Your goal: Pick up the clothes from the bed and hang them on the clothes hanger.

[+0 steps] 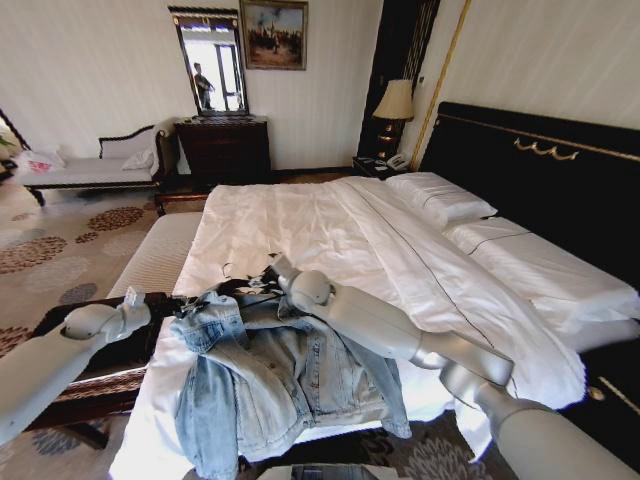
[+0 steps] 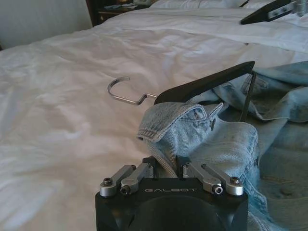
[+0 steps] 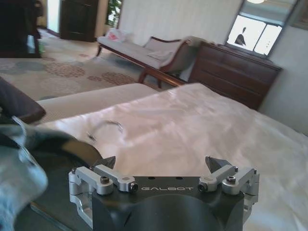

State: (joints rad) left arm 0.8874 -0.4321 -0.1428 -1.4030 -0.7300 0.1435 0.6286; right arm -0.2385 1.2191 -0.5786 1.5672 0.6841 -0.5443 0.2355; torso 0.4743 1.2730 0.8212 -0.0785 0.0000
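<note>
Where left tool (image 2: 166, 169) pinches jacket (image 2: 202, 139), fingertips hidden.

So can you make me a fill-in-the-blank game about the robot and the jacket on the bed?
1. The left claw is pinching the jacket's ____.
2. The black hanger has a thin ____ hook.
3. The denim jacket lies on the bed's ____ sheet.
4. The right claw has its fingers ____.

Missing words: collar; metal; white; open
</note>
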